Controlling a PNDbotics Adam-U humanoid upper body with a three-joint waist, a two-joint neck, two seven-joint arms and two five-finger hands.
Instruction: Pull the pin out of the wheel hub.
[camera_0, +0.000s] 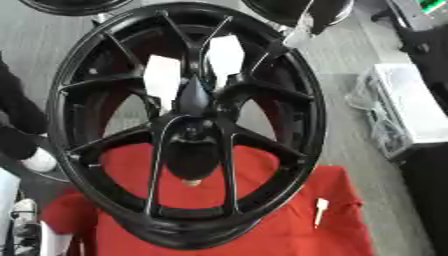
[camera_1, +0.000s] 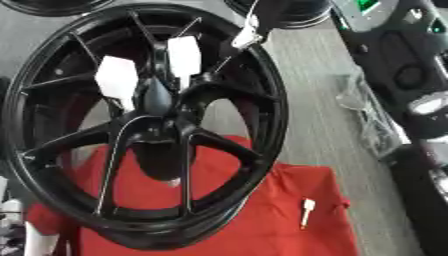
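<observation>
Nearest you, the red cloth (camera_0: 289, 235) carries the lower rim of the black wheel (camera_0: 83, 75), which lies face up and fills most of both views. Left of centre, two white-headed pins stand in the hub (camera_0: 194, 97), whose dark pointed cap marks the middle. Up and to the right, your right hand (camera_1: 267, 10) comes in from the top edge and meets the wheel's upper right rim, with a small white piece (camera_1: 248, 32) there. You cannot tell whether the hand grasps that piece, merely touches it or has it as part of its gripper. Lower right, a white peg (camera_1: 307, 210) with a thin stem lies alone on the cloth, clear of the wheel. Farthest right, a white box with clear plastic bags (camera_0: 398, 107) rests on the grey floor.
</observation>
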